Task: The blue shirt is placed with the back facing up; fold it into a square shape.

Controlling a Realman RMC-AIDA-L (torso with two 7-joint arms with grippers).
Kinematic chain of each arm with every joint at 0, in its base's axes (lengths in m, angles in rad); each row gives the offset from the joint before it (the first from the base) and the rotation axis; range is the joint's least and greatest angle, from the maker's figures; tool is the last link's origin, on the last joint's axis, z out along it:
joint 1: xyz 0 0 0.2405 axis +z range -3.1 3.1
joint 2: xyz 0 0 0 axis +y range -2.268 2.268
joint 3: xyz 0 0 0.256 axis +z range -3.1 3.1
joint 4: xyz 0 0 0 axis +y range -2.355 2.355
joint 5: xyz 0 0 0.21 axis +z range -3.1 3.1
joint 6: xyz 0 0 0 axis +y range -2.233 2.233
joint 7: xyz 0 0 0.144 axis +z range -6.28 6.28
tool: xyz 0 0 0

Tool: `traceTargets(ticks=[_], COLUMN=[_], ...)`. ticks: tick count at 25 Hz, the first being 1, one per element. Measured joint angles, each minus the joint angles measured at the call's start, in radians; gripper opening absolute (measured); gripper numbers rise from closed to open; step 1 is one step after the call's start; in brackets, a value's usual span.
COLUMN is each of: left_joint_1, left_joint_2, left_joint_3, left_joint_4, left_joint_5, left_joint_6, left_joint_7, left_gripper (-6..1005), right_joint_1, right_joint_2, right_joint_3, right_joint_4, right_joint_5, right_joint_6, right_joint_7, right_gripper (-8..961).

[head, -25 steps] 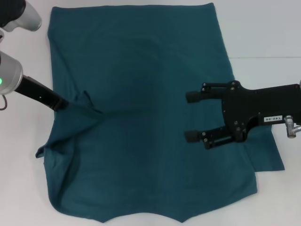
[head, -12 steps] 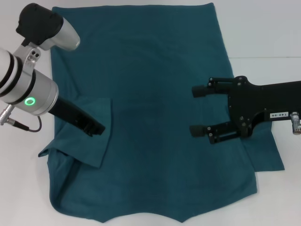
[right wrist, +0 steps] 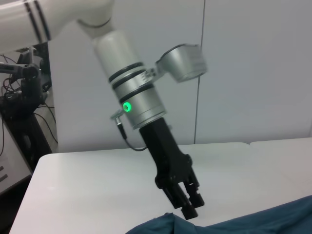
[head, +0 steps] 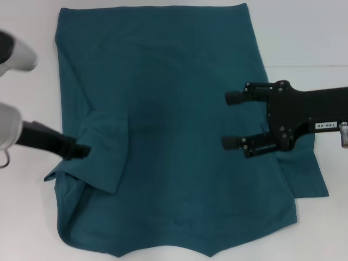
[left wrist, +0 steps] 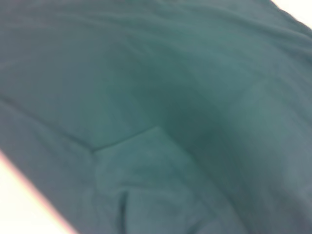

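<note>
White table [right wrist: 87, 190] (pale wall [right wrist: 253, 68] behind)

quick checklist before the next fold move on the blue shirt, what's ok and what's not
1. Blue shirt lies flat on the table: not ok, bunched at its left edge.
2. Left sleeve folded inward: ok, it lies over the body.
3. Right sleeve folded inward: not ok, it sticks out flat.
4. Left claw free of cloth: cannot tell; its tip sits at the folded sleeve, just above the fabric in the right wrist view.
5. Right claw ready to grasp: ok, fingers open over the shirt's right side.
6. Shirt is square: not ok.
</note>
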Motion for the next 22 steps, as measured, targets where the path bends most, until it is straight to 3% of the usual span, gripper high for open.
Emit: traceTargets(ticks=[4, 12, 20, 22], left_joint_1=[0.083, 0.217, 0.211, 0.199], left_joint_2=[0.002, -0.001, 0.005, 0.007], left_joint_3=[0.011, 0.047, 0.013, 0.001], left_joint_4=[0.013, 0.064, 0.043, 0.028], left_joint_5=[-0.058, -0.105, -0.096, -0.082], left_joint_6=[-0.058, -0.087, -0.097, -0.093], left_joint_7=[0.026, 0.051, 0.021, -0.005], left_gripper=[478, 646, 846, 844], right_joint_1=[0.006, 0.025, 0.021, 0.016], right_joint_2=[0.0, -0.001, 0.0, 0.0], right_joint_3=[-0.001, -0.019, -0.031, -0.032], right_joint_4=[-0.028, -0.097, -0.111, -0.111], right_joint_5=[0.0, -0.016, -0.017, -0.015], right_joint_6=[0.01, 0.047, 0.049, 0.05], right_joint_7=[0.035, 0.142, 0.164, 0.164], right_gripper=[945, 945, 945, 945])
